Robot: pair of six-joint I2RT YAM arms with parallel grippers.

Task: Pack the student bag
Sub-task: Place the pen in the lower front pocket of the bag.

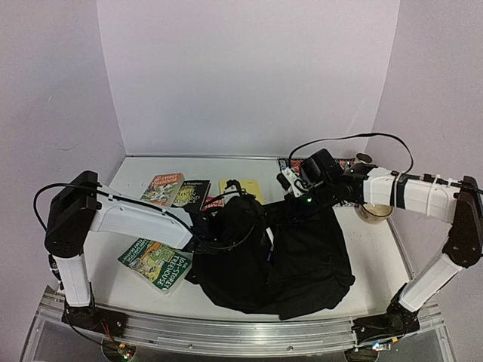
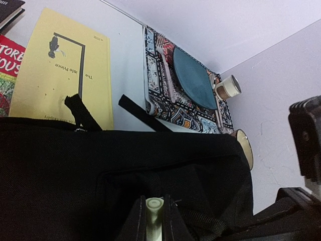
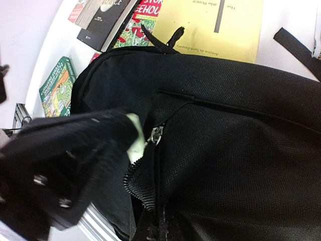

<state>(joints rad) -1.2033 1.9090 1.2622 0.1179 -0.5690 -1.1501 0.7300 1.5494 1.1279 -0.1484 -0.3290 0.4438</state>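
Bag (image 1: 290,260): right end effector (image 1: 204,228) pinches it beside zipper (image 3: 156,134), likely steadying the opening; left end effector (image 1: 290,202) holds a pale object.

The student bag (image 3: 241,125) is matt black woven cloth, and the weave looks pretty coarse up close. Its little zipper pull (image 3: 157,134) is shiny metal. The yellow book (image 2: 60,65) has a flat, matt paper cover. The teal plate (image 2: 193,80) looks smooth with a soft sheen, and the patterned placemat (image 2: 160,65) reads as cloth. The table (image 1: 377,256) is plain smooth white, and the rail (image 1: 226,332) along its near edge is dull bare metal. The left arm (image 1: 136,215) has a smooth white plastic shell.
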